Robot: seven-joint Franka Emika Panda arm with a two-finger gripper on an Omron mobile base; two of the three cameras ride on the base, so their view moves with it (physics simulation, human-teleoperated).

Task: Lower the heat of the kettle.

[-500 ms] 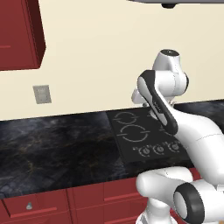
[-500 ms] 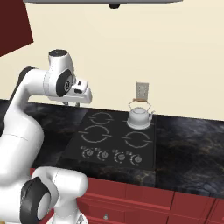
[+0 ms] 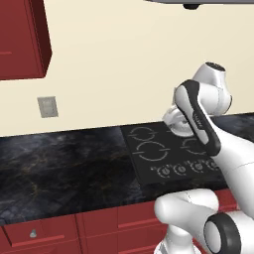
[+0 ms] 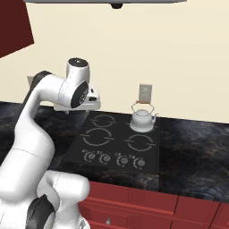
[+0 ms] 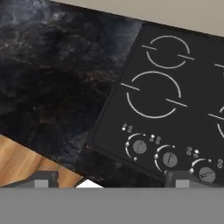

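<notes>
The whole scene is seen unshifted in both base views against half a second ago, only the arm has moved, so the base is judged not to have driven along the counter (image 3: pixel 59 163); the things themselves are not taken to have moved. The cooktop (image 4: pixel 117 142) is still placed as before; no knob has been touched yet. The jaws (image 5: pixel 107 180) are held high above the cooktop's front left corner, looking down; only the two tips are seen at the frame's bottom, set well apart, so they are read as spread with nothing between them. The front-row knobs (image 5: pixel 139 147) lie just ahead of the jaws and below them. The kettle (image 4: pixel 142 119) is seated on the far right burner, well beyond the jaws and off to their right, upright, not touched. Its spout is pointed to the right in the right base view, away from the jaws; its arched handle (image 4: pixel 143 104) runs over the top, and the long axis is taken as spout-to-back, roughly along the wall. Which knob drives that burner cannot be told.
</notes>
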